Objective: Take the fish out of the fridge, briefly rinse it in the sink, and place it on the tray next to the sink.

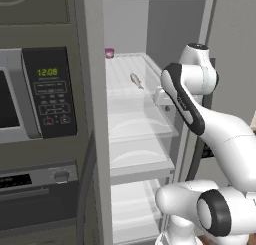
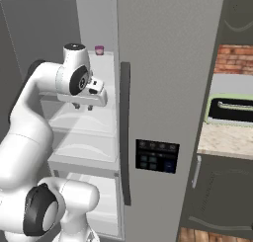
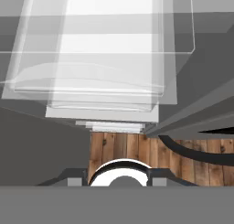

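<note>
Left base view: fridge [image 1: 95, 114] stands open, arm reaching in at the upper shelves. The pincer [image 1: 161, 97] sits at the shelf's front edge, mostly hidden behind the wrist. The fish [image 1: 135, 80] lies on the upper shelf [image 1: 125, 71], beyond the pincer and a little higher, well apart from it, nothing touching it. A small pink cup [image 1: 109, 53] stands further back still, at the rear of that same shelf. Off to the pincer's far side a microwave [image 1: 35, 94] shows a green clock reading 12:08 (the only legible writing; button labels too small)

Right base view: pincer [image 2: 83, 106] hangs below the wrist, two short dark tips pointing down over the shelf front. Whether they stand apart or together I cannot tell at this size; nothing visible between them. Fridge door [image 2: 168, 112] stands beside it, with a dark control panel [image 2: 157, 156], its markings unreadable

Hand view: camera looks straight down past stacked translucent shelves to wooden floor [image 3: 137, 150]

Judgement on the reach: the hand needs to go deeper and rise above the upper shelf, then descend across the fish's narrow body, keeping clear of the shelf lip and the cup
</note>
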Robot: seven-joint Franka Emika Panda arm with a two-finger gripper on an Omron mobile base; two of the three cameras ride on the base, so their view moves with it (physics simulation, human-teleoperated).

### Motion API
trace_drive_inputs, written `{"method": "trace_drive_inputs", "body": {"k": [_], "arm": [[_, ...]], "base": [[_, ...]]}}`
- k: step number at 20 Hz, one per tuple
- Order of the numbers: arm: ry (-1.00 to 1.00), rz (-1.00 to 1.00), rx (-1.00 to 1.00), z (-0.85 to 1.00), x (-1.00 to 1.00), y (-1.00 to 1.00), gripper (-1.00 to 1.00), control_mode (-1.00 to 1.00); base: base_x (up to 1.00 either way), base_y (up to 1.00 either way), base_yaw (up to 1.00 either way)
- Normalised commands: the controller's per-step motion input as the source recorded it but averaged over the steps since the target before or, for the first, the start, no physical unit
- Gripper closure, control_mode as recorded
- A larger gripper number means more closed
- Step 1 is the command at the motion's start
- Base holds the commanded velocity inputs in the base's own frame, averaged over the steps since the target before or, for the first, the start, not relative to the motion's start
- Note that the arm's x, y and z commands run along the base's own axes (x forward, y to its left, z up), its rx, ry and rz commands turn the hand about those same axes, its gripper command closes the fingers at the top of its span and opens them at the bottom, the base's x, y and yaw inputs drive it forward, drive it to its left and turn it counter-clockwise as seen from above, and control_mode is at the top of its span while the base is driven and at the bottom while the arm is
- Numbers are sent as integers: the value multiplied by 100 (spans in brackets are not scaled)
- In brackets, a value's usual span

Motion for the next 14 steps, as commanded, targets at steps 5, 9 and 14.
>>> {"method": "trace_drive_inputs", "body": {"k": [5,9,14], "arm": [[0,0,0,0,0,4,-100,-100],[-9,0,-1,0,0,4,-100,-100],[-24,0,0,14,0,18,-100,-100]], "base": [[0,0,0],[0,0,0],[0,0,0]]}}
